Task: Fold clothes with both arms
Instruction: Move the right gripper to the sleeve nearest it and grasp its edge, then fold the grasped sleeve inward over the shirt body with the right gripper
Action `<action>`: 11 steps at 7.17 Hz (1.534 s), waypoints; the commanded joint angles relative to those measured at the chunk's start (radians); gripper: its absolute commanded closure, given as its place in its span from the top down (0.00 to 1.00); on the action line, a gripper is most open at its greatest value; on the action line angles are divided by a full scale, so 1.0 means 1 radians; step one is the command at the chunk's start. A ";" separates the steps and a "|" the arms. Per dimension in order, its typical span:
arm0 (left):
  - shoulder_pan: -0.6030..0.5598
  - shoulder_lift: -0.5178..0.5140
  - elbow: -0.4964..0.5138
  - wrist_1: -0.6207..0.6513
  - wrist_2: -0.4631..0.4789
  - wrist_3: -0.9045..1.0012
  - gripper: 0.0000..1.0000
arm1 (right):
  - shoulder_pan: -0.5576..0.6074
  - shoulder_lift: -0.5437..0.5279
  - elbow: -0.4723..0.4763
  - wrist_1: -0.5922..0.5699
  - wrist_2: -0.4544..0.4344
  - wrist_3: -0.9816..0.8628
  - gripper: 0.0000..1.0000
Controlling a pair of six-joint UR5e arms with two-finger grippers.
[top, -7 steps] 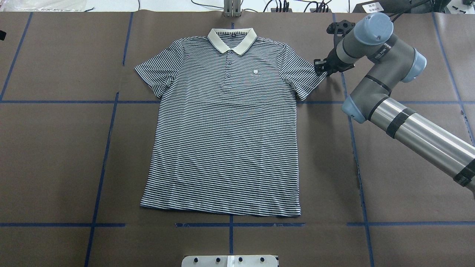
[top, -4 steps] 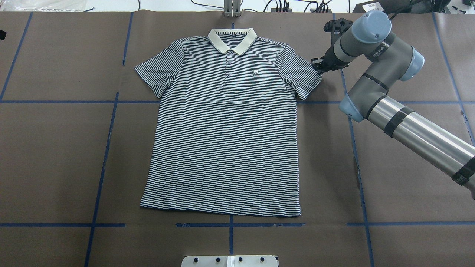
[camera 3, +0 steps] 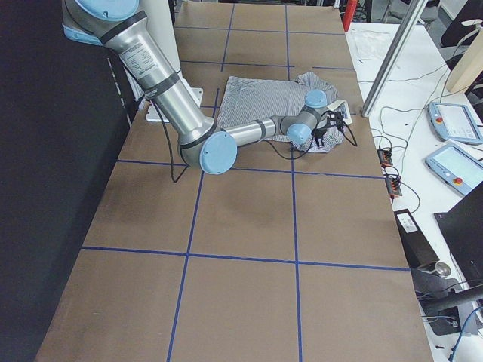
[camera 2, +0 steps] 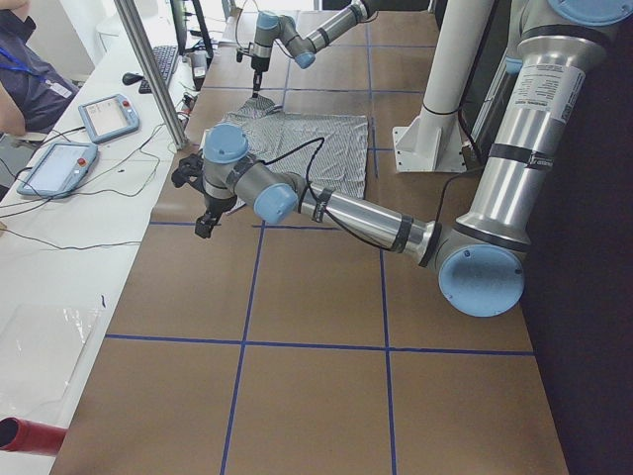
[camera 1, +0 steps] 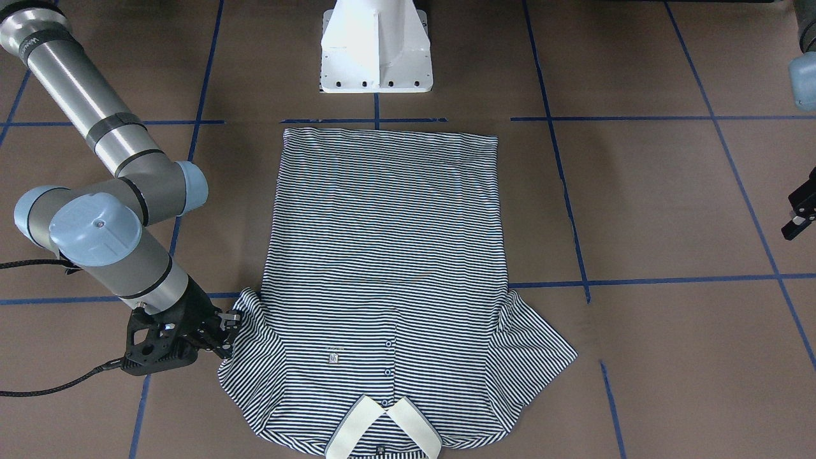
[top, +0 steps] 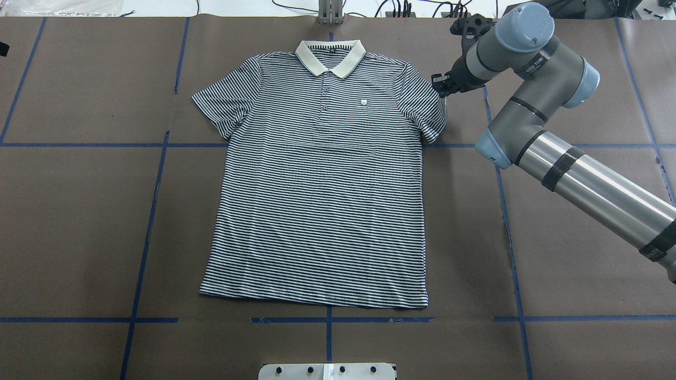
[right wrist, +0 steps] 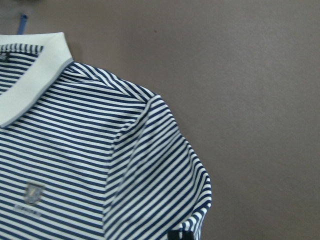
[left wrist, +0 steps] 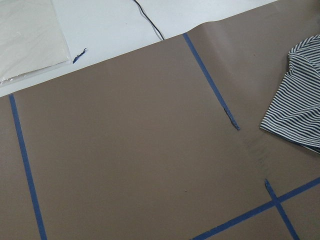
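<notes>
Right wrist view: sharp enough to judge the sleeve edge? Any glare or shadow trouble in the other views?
Right wrist view: polo shirt stripes and sleeve hem crisp; one fingertip barely shows at the bottom. Overhead view: even light, glare only on the metal tube of the right arm, none on the shirt. Front-facing view: sharp, but the left hand is cropped at the frame edge.

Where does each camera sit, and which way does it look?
Front-facing: across the table, faces pedestal; right arm.
Overhead: behind robot, looks down; right arm.
Left: table end; left arm near.
Right: opposite end; right arm near.
Left wrist: down on table; no body.
Right wrist: down on collar; pincer tip.
All show the polo shirt.
</notes>
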 commanded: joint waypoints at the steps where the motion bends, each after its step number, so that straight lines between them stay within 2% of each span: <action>1: 0.000 0.003 0.000 -0.001 -0.001 0.002 1.00 | -0.036 0.074 0.011 -0.028 0.006 0.005 0.00; 2: -0.002 0.003 0.000 -0.001 -0.002 0.003 1.00 | -0.068 0.126 0.002 -0.092 -0.016 0.004 0.00; 3: -0.002 0.007 0.000 -0.003 -0.002 0.005 1.00 | -0.114 0.174 -0.006 -0.140 -0.140 0.005 0.00; 4: -0.002 0.007 0.000 -0.003 -0.002 0.005 1.00 | -0.137 0.210 -0.070 -0.139 -0.214 0.005 0.00; 5: 0.000 0.007 0.000 -0.004 -0.002 0.003 1.00 | -0.142 0.244 -0.134 -0.136 -0.247 0.004 0.00; 6: 0.000 0.006 -0.001 -0.004 -0.002 0.000 1.00 | -0.151 0.243 -0.147 -0.132 -0.281 0.004 0.00; 7: 0.000 0.003 -0.001 -0.004 -0.002 -0.002 1.00 | -0.162 0.243 -0.152 -0.131 -0.296 0.004 0.90; 8: 0.000 0.000 -0.001 -0.004 0.000 -0.002 1.00 | -0.171 0.245 -0.153 -0.131 -0.321 0.005 1.00; 9: 0.002 -0.009 -0.009 -0.003 0.002 -0.017 1.00 | -0.171 0.249 -0.153 -0.130 -0.321 0.034 1.00; 10: 0.020 -0.041 -0.012 -0.001 0.011 -0.111 1.00 | -0.170 0.251 -0.146 -0.130 -0.313 0.176 0.99; 11: 0.073 -0.068 -0.008 -0.003 0.052 -0.209 1.00 | -0.168 0.251 -0.126 -0.131 -0.310 0.211 0.99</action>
